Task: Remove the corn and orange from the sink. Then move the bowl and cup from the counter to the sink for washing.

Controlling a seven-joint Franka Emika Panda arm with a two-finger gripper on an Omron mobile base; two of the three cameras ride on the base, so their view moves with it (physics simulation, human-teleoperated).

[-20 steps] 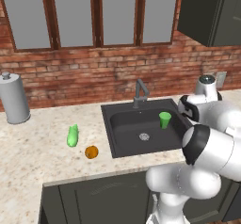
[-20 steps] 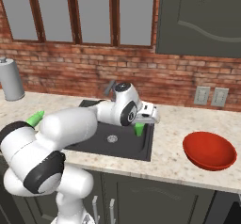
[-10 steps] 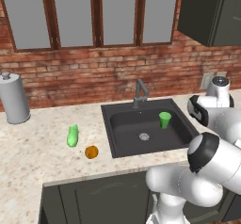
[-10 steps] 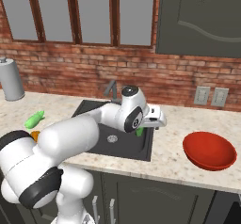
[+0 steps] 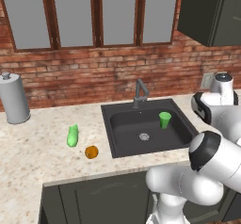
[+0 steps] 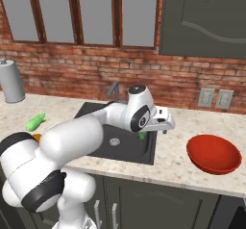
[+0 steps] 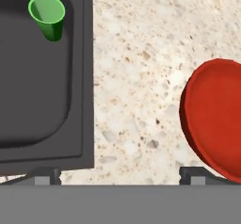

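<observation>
Green cup [image 5: 164, 119] is seen upright inside the dark sink [image 5: 123, 138], at its far right part. The corn [image 5: 72, 135] and the orange [image 5: 91, 152] are laid on the counter [image 5: 42, 157] left of the sink. The red bowl [image 6: 214, 154] is placed on the counter to the right. The gripper [image 7: 120, 175] is held over the counter between sink and bowl, jaws spread wide, nothing gripped.

Counter [image 5: 42, 148] carries corn [image 5: 72, 135], orange [image 5: 92, 152], bowl [image 6: 214, 154].

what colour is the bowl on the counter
Red, plain with no pattern. The bowl shows best in the right base view.
</observation>
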